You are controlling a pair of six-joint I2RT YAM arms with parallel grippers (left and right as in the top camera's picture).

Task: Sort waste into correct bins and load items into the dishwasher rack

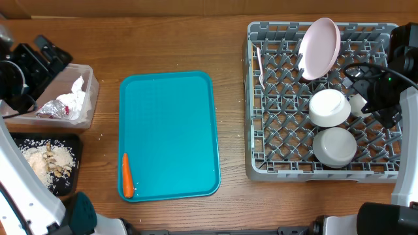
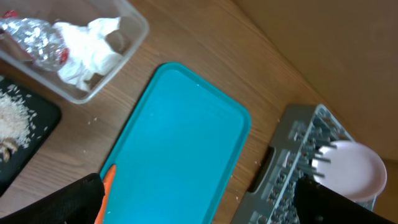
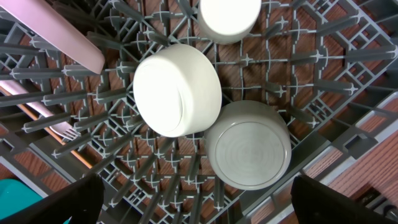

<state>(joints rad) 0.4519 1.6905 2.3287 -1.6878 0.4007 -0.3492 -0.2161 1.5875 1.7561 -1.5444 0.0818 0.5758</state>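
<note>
Item 1: teal tray [image 1: 170, 130], flat, rectangular, with rounded corners and a low raised rim; lies left of centre, long side running front to back.
Item 2: wooden table [image 1: 232, 98], brown grain, bearing the tray.
Item 3: plain brown panel [image 1: 130, 8] along the table's far edge.

Black left end effector [image 2: 208, 200], white arm links [image 1: 16, 186], looping black cable [image 1: 362, 68].

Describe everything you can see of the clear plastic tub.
The clear tub is a rectangular, see-through plastic bin with rounded corners. It stands upright on the wooden table, left of the teal tray and beside the black tray. Inside lie a crumpled white napkin and a silver foil wrapper.
</note>
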